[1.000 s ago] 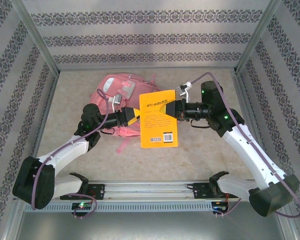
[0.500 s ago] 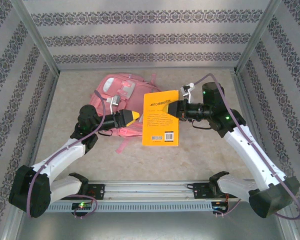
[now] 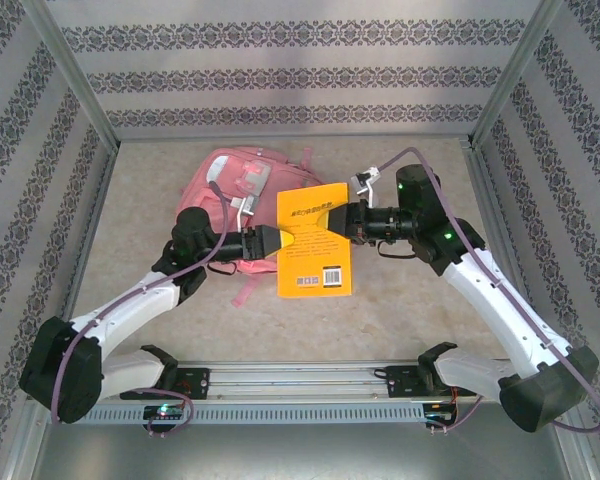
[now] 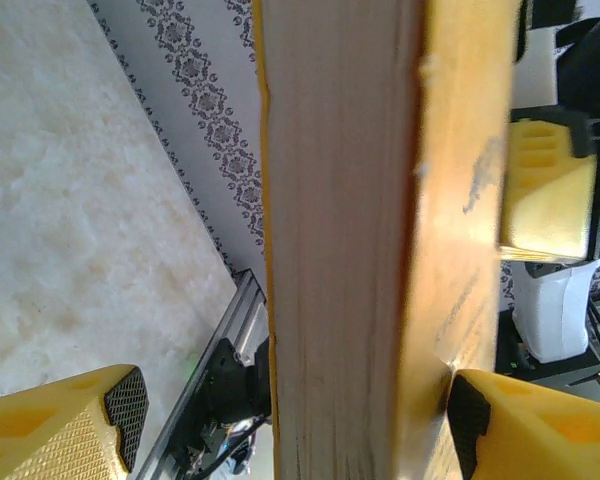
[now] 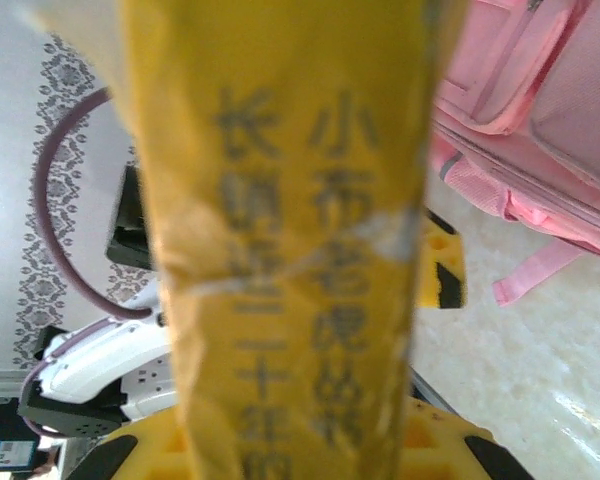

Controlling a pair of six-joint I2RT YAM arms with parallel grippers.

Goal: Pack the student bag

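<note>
Tabletop point(image 3: 410, 320), pale and mottled like stone, carries the student bag point(image 3: 230, 185) toward its far left-centre. The bag is soft pink fabric, rounded, lying flat, with thin straps trailing toward the arms. Just right of it, overlapping its edge in the overhead view, an orange-yellow book point(image 3: 315, 250) is held between the two arms, a flat rectangle with a barcode at its near end.

From above, the right gripper point(image 3: 349, 221) is clamped on the book's right edge and the left gripper point(image 3: 276, 240) meets its left edge, though its jaw width is hard to read there. The left wrist camera settles it. The cream page block stands between ribbed yellow fingers point(image 4: 65, 435), jaws apart, with a gap on one side. The right wrist camera adds the blurred glossy spine with dark printed characters, and the bag's padded, stitched pockets behind.
</note>
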